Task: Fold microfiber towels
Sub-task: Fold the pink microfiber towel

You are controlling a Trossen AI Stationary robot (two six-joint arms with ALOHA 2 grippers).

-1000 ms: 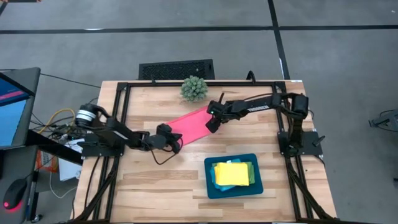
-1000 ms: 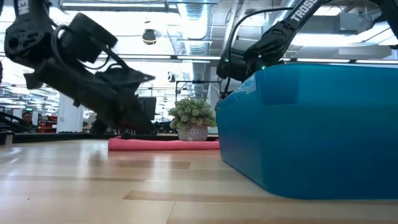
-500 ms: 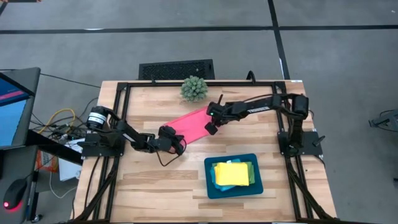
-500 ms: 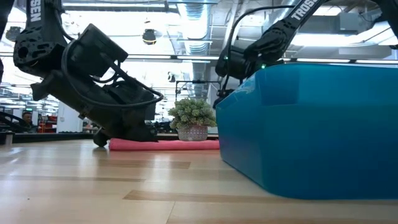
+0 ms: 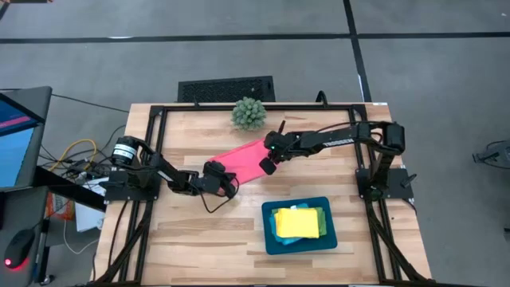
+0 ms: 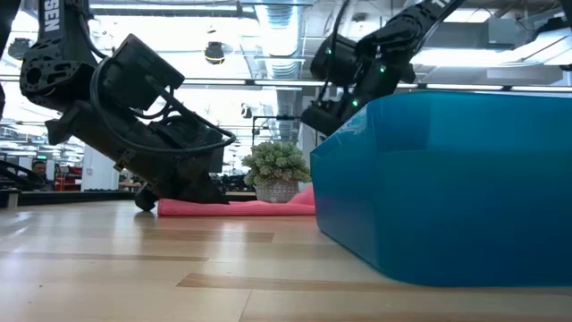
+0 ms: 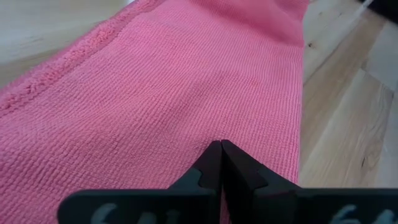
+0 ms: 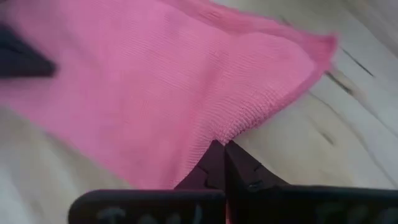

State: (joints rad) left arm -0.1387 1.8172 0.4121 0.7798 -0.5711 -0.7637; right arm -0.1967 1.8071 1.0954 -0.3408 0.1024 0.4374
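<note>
The pink towel (image 5: 243, 159) lies in the middle of the table (image 5: 199, 239), stretched between 2 claws. The left claw (image 5: 225, 182) presses down on its 8 o'clock end, shut and empty. The right claw (image 5: 268, 162) pinches its 3 o'clock edge, squeezed tight and lifting it a little. At 5 o'clock sits a blue tray (image 5: 269, 231) with a yellow towel (image 5: 296, 222) on top.

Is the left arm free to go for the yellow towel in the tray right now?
Probably not: the left gripper is pressing down on the pink towel, though the yellow towel lies uncovered atop the tray.
</note>
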